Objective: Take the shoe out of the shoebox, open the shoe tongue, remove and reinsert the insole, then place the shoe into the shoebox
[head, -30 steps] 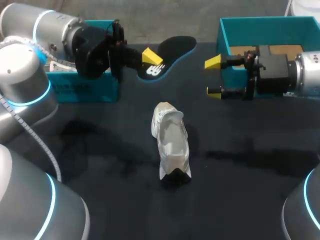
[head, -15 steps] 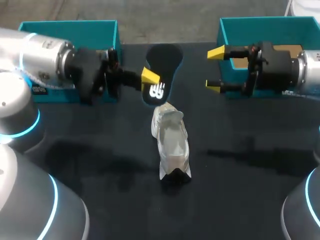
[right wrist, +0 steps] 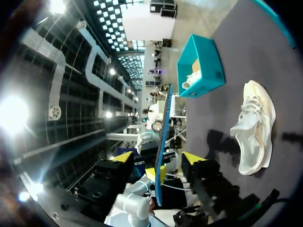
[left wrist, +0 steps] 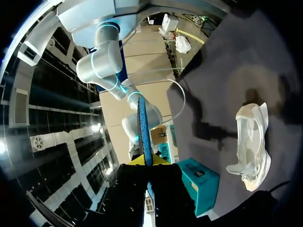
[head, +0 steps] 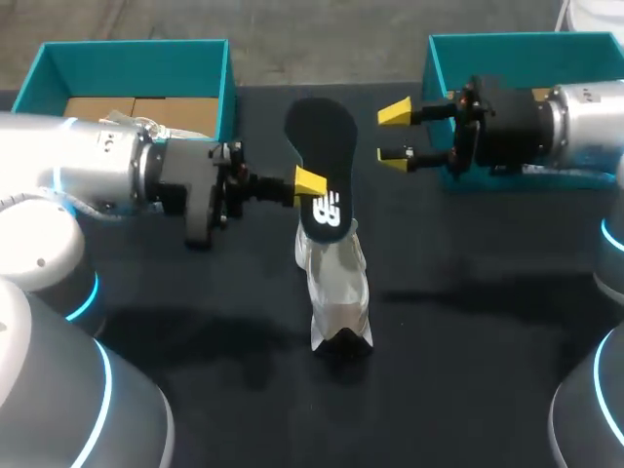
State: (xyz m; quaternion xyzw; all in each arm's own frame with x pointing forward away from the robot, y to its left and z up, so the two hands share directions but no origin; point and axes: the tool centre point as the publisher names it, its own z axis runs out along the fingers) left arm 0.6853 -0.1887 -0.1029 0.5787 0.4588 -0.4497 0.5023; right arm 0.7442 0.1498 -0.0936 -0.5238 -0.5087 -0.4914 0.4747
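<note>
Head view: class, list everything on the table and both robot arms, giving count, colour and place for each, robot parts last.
shoe: 1, white, middle of the table
insole: 1, black, held over the shoe's far end
left shoebox: 1, teal, table's far left corner
right shoebox: 1, teal, far right corner
table: 1, black
left gripper: 1, yellow tips, shut on the insole
right gripper: 1, yellow tips, open, right of the insole

Left gripper (head: 312,184) clamped on the black insole (head: 320,136) at its logo end; that end sits just over the white shoe (head: 336,283), mid-table on the dark table (head: 468,370); right gripper (head: 394,136) fingers spread, beside the insole, not touching; left teal box (head: 136,57) and right teal box (head: 437,68) at far edge.
</note>
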